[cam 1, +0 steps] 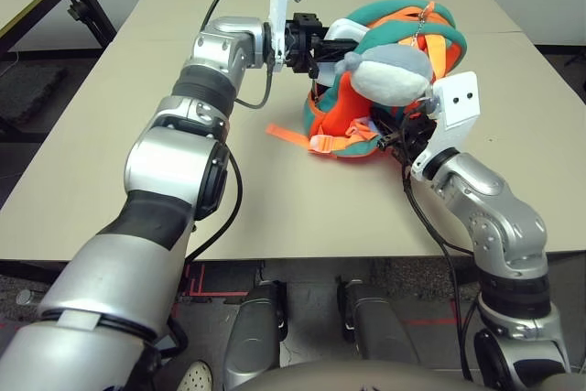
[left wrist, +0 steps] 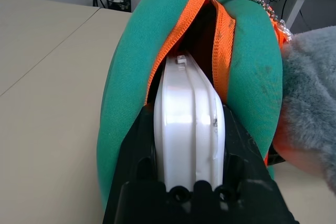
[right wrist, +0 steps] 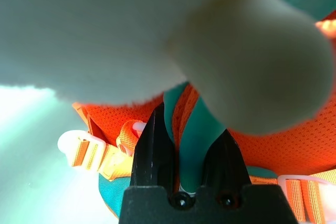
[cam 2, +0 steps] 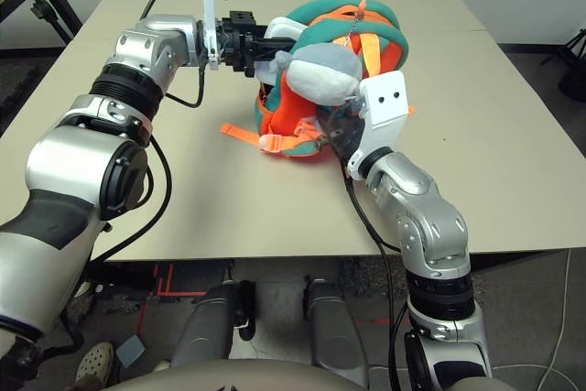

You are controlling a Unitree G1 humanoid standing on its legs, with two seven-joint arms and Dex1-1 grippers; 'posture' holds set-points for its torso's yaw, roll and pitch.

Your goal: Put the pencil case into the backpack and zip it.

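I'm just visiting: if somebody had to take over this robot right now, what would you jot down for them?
Left gripper: shut on the white pencil case, its far end poking into the backpack's open zipper mouth.
Right gripper: shut on a teal edge of the backpack, steadying it under the plush ball.
Done: case picked up and brought to the opening.
Left: push the case fully in, let go, zip the backpack.
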